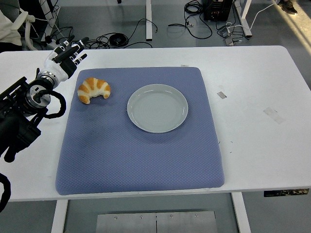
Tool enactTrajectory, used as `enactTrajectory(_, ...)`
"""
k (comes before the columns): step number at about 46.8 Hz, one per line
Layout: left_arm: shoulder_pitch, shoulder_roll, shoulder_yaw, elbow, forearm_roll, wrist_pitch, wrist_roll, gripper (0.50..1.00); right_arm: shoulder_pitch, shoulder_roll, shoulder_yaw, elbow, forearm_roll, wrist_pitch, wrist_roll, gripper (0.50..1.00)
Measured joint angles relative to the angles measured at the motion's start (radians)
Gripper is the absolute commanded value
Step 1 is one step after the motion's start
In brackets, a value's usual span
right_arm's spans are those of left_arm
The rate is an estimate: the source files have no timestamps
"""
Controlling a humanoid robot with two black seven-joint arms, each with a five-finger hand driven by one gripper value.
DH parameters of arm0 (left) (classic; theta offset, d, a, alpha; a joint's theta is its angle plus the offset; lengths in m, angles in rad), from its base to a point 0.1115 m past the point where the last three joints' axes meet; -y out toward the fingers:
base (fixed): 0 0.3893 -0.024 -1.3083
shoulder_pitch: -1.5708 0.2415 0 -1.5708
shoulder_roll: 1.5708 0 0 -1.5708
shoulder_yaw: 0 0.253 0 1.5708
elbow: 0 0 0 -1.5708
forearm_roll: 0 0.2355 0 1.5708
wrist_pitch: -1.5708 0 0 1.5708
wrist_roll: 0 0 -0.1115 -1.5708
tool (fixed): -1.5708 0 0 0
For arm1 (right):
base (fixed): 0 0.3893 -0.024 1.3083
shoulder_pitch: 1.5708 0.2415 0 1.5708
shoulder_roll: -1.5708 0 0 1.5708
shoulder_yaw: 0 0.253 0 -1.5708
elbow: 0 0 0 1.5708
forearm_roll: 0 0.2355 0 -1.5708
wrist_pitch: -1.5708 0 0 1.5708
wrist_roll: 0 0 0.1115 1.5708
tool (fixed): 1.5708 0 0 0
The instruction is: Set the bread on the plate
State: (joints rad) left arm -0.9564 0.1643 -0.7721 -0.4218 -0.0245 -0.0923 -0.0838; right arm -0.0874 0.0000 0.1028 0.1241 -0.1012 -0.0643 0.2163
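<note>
At 10 o'clock on blue mat [141, 160], croissant [94, 90] lying untouched, well apart from plate [157, 108] sitting empty near mat's centre. Left hand [64, 59] hovering near croissant, at its 10 o'clock, over white desk [257, 97], fingers [77, 43] spreading loose, gripping nothing. Right arm not showing. Task barely starting: reaching, grasping, carrying toward 3 o'clock, and setting down all remaining.

Nothing legible is showing anywhere in this view: no words, brand marks, numbers or signs. The small pale tape strips [221, 94] lying on the counter [257, 121] are showing blank, and neither the plate [157, 108] nor the blue mat [141, 155] is carrying any print.
</note>
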Motion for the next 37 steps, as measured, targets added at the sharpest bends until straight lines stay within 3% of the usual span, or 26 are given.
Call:
enactTrajectory(15, -0.004, 0.044, 0.000, 0.000, 0.006, -0.010, 0.000, 0.983, 0.000, 0.000, 0.000, 0.000, 0.000, 0.000, 0.000, 1.000)
enactTrajectory(37, -0.001, 0.033, 0.003, 0.000, 0.006, -0.007, 0.000, 0.983, 0.000, 0.000, 0.000, 0.000, 0.000, 0.000, 0.000, 1.000)
